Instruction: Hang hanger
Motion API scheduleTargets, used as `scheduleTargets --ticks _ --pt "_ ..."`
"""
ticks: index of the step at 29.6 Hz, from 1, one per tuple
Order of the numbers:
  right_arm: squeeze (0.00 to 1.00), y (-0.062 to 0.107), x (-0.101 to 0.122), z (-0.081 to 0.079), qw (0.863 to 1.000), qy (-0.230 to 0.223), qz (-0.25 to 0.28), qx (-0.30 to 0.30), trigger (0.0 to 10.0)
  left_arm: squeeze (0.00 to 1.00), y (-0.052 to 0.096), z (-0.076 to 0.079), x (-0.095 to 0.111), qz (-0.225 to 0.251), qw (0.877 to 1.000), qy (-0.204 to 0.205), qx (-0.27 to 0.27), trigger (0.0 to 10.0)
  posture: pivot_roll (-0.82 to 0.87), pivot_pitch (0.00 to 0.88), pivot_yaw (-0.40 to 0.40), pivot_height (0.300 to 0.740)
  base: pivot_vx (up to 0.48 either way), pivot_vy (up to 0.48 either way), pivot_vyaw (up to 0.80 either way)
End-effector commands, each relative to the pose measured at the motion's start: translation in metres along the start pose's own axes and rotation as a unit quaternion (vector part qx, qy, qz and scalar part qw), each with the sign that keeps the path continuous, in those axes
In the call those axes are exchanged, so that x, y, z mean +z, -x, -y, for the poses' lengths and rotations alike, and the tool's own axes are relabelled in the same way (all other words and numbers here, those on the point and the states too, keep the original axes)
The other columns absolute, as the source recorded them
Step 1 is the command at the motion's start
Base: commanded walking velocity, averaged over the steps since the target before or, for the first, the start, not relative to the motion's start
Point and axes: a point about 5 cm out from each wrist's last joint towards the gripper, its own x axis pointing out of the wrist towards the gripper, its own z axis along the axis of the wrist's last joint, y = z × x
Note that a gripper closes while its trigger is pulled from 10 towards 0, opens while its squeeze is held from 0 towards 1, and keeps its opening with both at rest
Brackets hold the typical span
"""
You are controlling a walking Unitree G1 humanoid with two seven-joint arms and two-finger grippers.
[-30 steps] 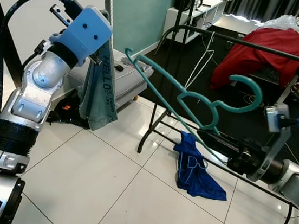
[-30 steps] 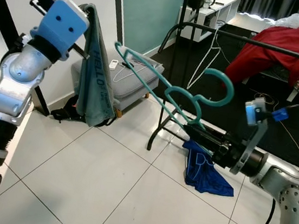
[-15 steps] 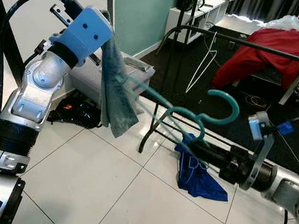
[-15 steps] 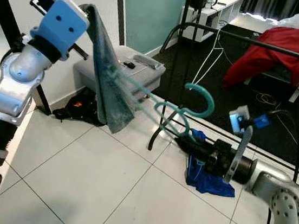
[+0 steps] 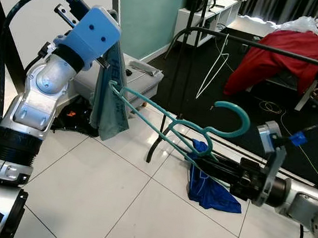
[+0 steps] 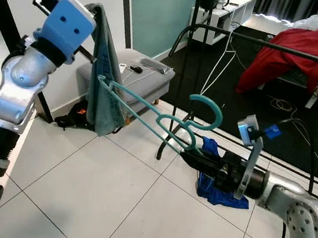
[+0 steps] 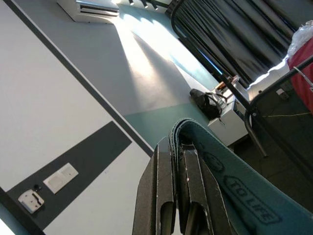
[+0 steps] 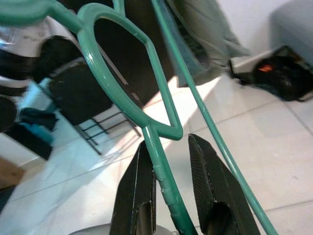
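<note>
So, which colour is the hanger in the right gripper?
Teal green hanger, clearest in the left eye view.

hanger (image 5: 164, 120): between cloth (image 5: 109, 104) left | rack (image 5: 260, 47) behind

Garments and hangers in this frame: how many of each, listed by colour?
Teal hanger, held in the right gripper: 1
White wire hanger on the black rack: 1
Grey-green cloth, held by the left gripper: 1
Red garment draped over low furniture behind the rack: 1
Blue garment on the floor: 1
Total: 5
</note>
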Motion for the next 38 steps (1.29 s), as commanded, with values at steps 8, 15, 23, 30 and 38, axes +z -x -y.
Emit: scheduleTargets --ticks 8,15,23,30,38 --pt "0.00 0.003 0.021 -0.010 0.996 -0.001 0.077 0.048 10.0 0.00 -0.002 0.002 0.006 0.012 1.000 -0.003 -0.005 10.0 -0.12 0.018 -0.003 0.740 0.000 0.000 0.00" --pt "0.00 0.005 0.022 -0.009 0.994 -0.009 0.094 0.051 10.0 0.00 -0.004 0.005 0.008 0.016 1.000 0.001 -0.007 10.0 -0.12 0.013 -0.005 0.740 0.000 0.000 0.00" --pt "0.00 0.003 0.016 0.002 0.997 -0.012 0.075 0.008 10.0 0.00 -0.003 0.006 0.009 0.018 1.000 0.002 -0.008 10.0 -0.12 0.013 -0.004 0.740 0.000 0.000 0.00" --pt "0.00 -0.001 0.004 0.002 0.999 -0.019 0.036 0.001 10.0 0.00 -0.003 0.005 0.009 0.018 1.000 0.002 -0.008 10.0 -0.11 0.019 -0.005 0.740 0.000 0.000 0.00" --pt "0.00 -0.001 0.004 -0.008 0.998 -0.020 0.035 0.043 10.0 0.00 -0.003 0.004 0.009 0.017 1.000 0.002 -0.008 10.0 -0.12 0.022 -0.003 0.740 0.000 0.000 0.00"
